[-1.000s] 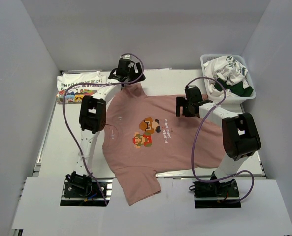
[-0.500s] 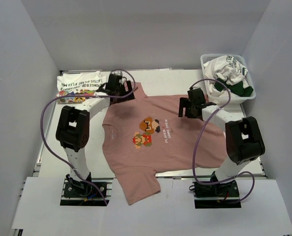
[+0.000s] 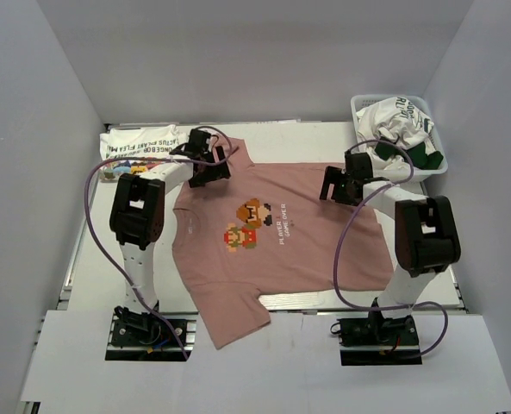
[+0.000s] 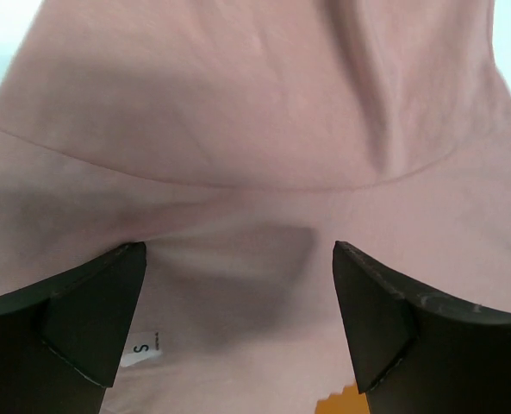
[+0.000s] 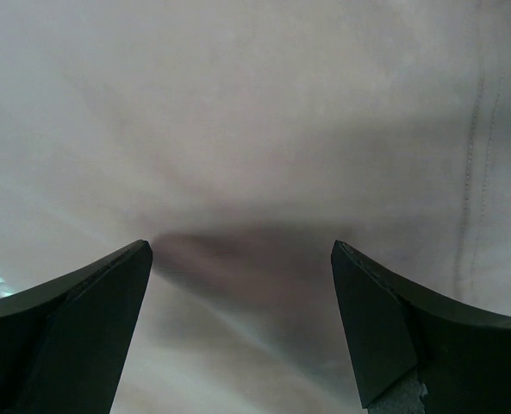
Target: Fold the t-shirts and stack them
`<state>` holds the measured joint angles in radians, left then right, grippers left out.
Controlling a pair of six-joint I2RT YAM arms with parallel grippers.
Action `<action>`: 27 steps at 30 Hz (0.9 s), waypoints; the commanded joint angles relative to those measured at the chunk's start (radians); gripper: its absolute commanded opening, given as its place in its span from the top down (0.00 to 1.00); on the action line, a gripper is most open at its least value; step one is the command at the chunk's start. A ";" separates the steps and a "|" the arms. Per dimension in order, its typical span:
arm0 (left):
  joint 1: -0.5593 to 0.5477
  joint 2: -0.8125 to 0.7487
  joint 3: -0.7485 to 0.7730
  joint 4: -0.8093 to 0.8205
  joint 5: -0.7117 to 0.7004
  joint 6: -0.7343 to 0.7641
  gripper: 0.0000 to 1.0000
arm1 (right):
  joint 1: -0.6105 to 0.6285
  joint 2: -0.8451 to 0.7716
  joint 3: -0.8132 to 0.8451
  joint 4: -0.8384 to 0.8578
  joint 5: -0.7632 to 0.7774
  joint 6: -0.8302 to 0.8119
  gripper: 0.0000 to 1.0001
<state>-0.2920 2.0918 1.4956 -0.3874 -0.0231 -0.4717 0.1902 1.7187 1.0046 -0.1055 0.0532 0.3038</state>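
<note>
Lettering on pink t-shirt: too small for us to read. Right wrist view blurred, cloth overrunning every edge. Far-left corner: we lose near side of folded tees behind left arm.

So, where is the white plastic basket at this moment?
In the top external view, the basket stands at the far right corner of the table, just beyond the right gripper, with crumpled shirts inside it.

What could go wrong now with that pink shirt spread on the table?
The left fingers and right fingers are open over the pink t-shirt; closing unevenly might grab too little cloth and skew the fold. Its near sleeve lies past the table's near edge and might drag. The right arm's purple cable loops above the cloth and might catch it.
</note>
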 commanded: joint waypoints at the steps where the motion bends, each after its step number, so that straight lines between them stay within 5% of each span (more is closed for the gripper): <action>1: 0.080 0.111 0.055 -0.123 -0.049 0.004 0.00 | -0.009 0.102 0.083 0.040 -0.044 0.004 0.10; 11: 0.139 0.467 0.627 -0.228 0.077 0.134 0.00 | -0.011 0.283 0.261 0.020 0.016 0.024 0.10; 14: 0.139 0.528 0.787 -0.257 0.135 0.166 0.00 | -0.011 0.367 0.426 -0.026 0.048 0.005 0.10; 20: 0.139 0.416 0.712 -0.202 0.166 0.185 0.00 | -0.008 0.411 0.562 -0.085 0.079 -0.049 0.10; 27: 0.110 0.190 0.639 -0.275 0.155 0.199 0.00 | 0.012 0.194 0.415 -0.070 0.019 -0.108 0.10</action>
<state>-0.1604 2.4855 2.1807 -0.5880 0.1104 -0.2855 0.1921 2.0624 1.4815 -0.1780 0.1013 0.2321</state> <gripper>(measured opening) 0.997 0.904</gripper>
